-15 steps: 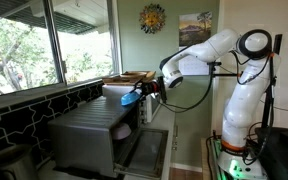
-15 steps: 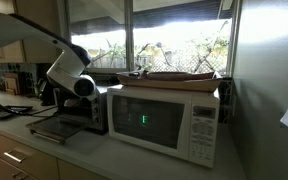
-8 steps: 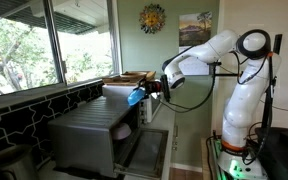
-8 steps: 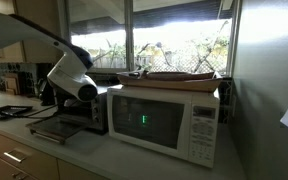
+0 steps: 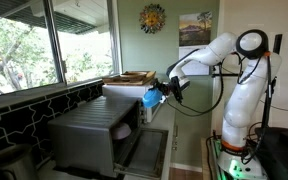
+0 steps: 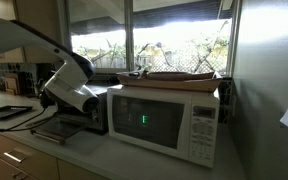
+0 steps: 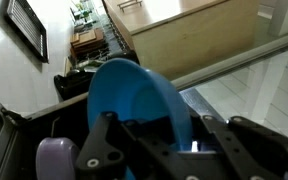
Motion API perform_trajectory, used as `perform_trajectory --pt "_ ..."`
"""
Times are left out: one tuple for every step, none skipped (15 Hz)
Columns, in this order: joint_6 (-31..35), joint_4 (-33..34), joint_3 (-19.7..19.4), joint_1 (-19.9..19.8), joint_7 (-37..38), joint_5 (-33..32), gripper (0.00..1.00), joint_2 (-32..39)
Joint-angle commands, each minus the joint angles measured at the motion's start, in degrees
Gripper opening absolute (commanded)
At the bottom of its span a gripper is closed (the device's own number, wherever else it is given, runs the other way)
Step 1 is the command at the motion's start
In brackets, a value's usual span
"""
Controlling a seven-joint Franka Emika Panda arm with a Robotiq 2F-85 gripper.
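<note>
My gripper (image 5: 158, 93) is shut on a blue round dish (image 5: 150, 98) and holds it in the air, just off the front of a silver toaster oven (image 5: 79, 128) whose door (image 5: 147, 152) hangs open. In the wrist view the blue dish (image 7: 124, 95) fills the middle, clamped between the black fingers (image 7: 156, 140). A purple object (image 7: 56, 158) shows at the lower left, and a pinkish-purple object (image 5: 122, 129) lies inside the oven. In an exterior view the arm's wrist (image 6: 72, 88) hides the jaws and the dish.
A white microwave (image 6: 169, 118) stands beside the toaster oven (image 6: 82, 117), with a flat wooden tray (image 5: 129, 76) on top. Windows (image 5: 24, 45) run along the counter wall. The robot's white base (image 5: 241, 164) stands to the right. Drawers (image 6: 14, 158) are below the counter.
The gripper with the blue dish has drawn back from the oven opening, moving away from the window side and a little higher. The oven door stays open.
</note>
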Motion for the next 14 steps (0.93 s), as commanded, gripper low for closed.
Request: perform_trajectory --pt "-0.5 -0.2 0.7 -1.1 0.0 -0.6 0.0 0.1" --pt "-0.4 -0.3 0.7 -1.4 0.0 -1.1 0.0 0.1" --pt "-0.4 -0.3 0.7 -1.6 0.0 -1.3 0.0 0.1" --pt "-0.4 -0.4 0.7 -1.7 0.0 -1.3 0.0 0.1" --pt "-0.4 -0.4 0.7 -1.7 0.0 -1.4 0.0 0.1" --pt "-0.4 -0.4 0.7 -1.7 0.0 -1.4 0.0 0.1" --pt "-1.0 -0.6 0.7 -1.1 -1.1 0.4 0.0 2.6" --pt "-1.1 -0.7 0.9 -0.8 -2.0 1.3 0.0 3.9" --pt "-1.4 -0.9 1.1 -0.4 -2.8 2.3 0.0 5.3" --pt "-1.8 -1.1 1.3 0.0 -4.1 3.4 0.0 6.9" --pt "-2.2 -1.5 1.4 0.3 -4.8 4.7 0.0 8.4" --pt "-2.5 -1.9 1.6 0.6 -5.8 6.0 0.0 9.9" --pt "-2.6 -2.0 1.9 0.7 -7.3 7.0 0.0 11.4" --pt "-3.1 -2.3 2.0 1.0 -9.1 8.6 0.0 12.9"
